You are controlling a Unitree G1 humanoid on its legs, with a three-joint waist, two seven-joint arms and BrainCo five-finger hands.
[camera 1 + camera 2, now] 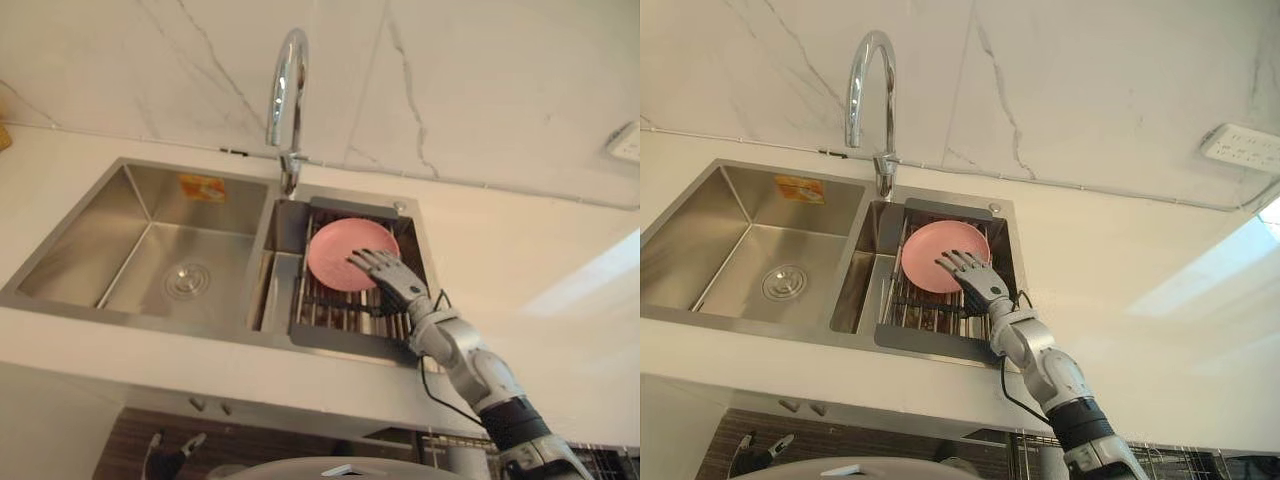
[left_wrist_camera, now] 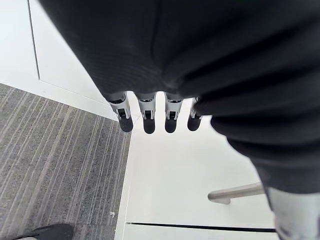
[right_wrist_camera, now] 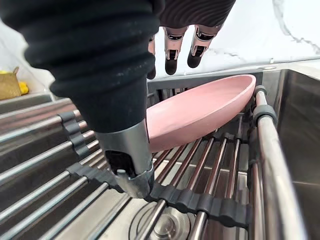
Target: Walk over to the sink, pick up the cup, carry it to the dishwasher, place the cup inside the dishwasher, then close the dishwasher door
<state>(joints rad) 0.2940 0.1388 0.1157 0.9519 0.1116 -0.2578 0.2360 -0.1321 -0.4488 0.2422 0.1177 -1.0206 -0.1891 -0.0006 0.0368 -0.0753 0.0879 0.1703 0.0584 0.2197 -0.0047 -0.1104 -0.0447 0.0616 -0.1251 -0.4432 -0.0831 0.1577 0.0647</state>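
Note:
A shallow pink dish (image 1: 335, 255) leans tilted on the metal roll-up rack (image 1: 330, 312) over the sink's right basin; no cup is in sight. My right hand (image 1: 400, 285) reaches in from the lower right, open, with its fingers spread over the dish's near right edge. In the right wrist view the fingers (image 3: 171, 50) hover straight just above the pink dish (image 3: 200, 112) without gripping it, and the thumb is low by the rack bars (image 3: 215, 185). My left hand (image 2: 145, 112) hangs open beside a white cabinet front.
A double steel sink (image 1: 170, 260) is set in a pale countertop (image 1: 520, 270), with a tall curved faucet (image 1: 288, 90) between the basins. A marble wall stands behind, with a socket (image 1: 1245, 147) at right. A cabinet handle (image 2: 235, 192) and grey floor (image 2: 50, 165) lie below the left hand.

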